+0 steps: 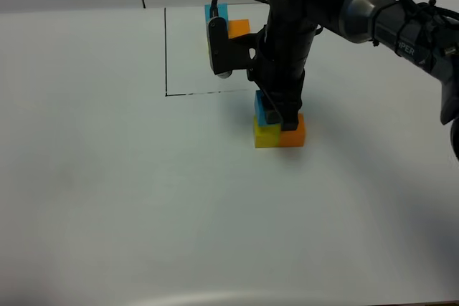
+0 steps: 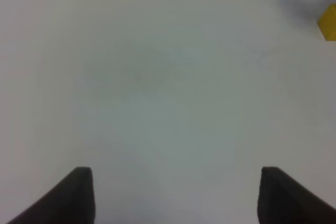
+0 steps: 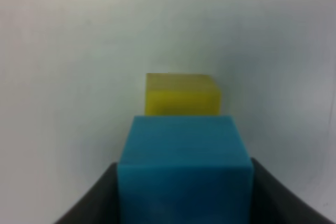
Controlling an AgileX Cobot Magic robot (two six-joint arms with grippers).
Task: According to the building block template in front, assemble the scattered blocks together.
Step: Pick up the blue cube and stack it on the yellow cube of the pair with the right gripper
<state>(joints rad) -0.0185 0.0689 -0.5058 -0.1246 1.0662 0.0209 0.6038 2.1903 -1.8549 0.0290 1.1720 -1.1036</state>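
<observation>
Right of centre in the high view, on the white bench, the right claw reaches straight down, closed on the blue cube. That cube is held just above the yellow cube, with the orange cube touching the yellow one's right side. At upper centre, inside a black outlined square, stands the template, partly hidden by the arm. The left claw hangs partly open over bare bench, holding nothing.
</observation>
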